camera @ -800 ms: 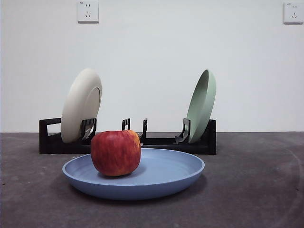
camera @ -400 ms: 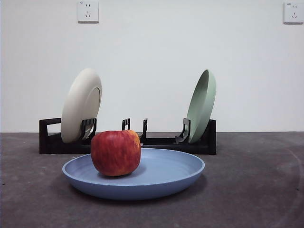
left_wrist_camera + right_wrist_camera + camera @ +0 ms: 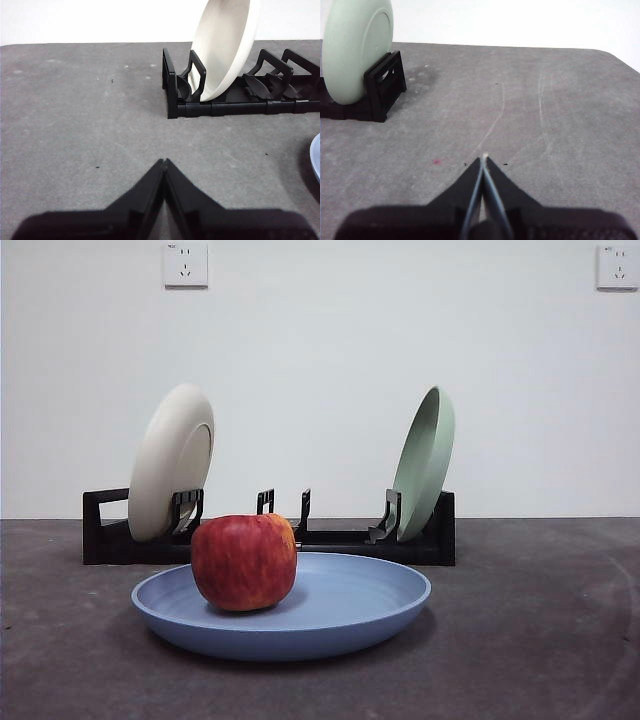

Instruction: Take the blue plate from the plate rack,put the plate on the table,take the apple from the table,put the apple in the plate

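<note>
The apple (image 3: 243,562) is sitting inside the blue plate (image 3: 340,610) in the front view, toward one side of the plate's shallow floor rather than at its centre, and the raised rim is keeping it from rolling off. The plate itself is lying flat on the desk (image 3: 530,640) just in front of the plate rack (image 3: 350,538), which suggests the task's last step is already done. Behind it, the cream plate (image 3: 170,460) and the pale green plate (image 3: 424,462) are leaning on edge in slots near opposite ends of the rack, propped by the upright prongs, while the middle slots are standing bare, very likely where the blue plate came from. No arm is showing in this view. In the left wrist view, the left claw (image 3: 164,161) is hanging over bare desk with its jaws pressed together and gripping nothing; the cream plate (image 3: 225,45) is leaning in the rack's end (image 3: 172,90) ahead of it, and a sliver of the blue plate (image 3: 316,160) is peeking in at the picture's edge. In the right wrist view, the right claw (image 3: 484,157) is likewise pressed together and empty above the desk, well apart from the green plate (image 3: 355,47) at the rack's other end (image 3: 382,87), so both arms are apparently waiting clear of the work.
</note>
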